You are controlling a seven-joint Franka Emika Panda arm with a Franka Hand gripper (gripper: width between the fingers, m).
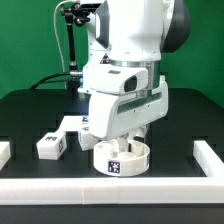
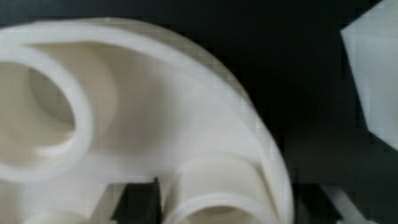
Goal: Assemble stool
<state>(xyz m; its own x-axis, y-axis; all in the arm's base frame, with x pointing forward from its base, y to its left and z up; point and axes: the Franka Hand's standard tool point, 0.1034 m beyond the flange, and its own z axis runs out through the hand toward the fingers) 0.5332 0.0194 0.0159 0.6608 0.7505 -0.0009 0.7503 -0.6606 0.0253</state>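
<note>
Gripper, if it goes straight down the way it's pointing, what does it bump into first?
The round seat. The gripper points down right over it and is very close. Whether they touch is unclear.

We see the white seat (image 2: 169, 80) up close over the dark table (image 2: 294, 70), another white part (image 2: 377, 80) nearby.

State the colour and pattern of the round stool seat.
The seat is white, with a black-and-white square marker tag on its side; clearest in the exterior view.
</note>
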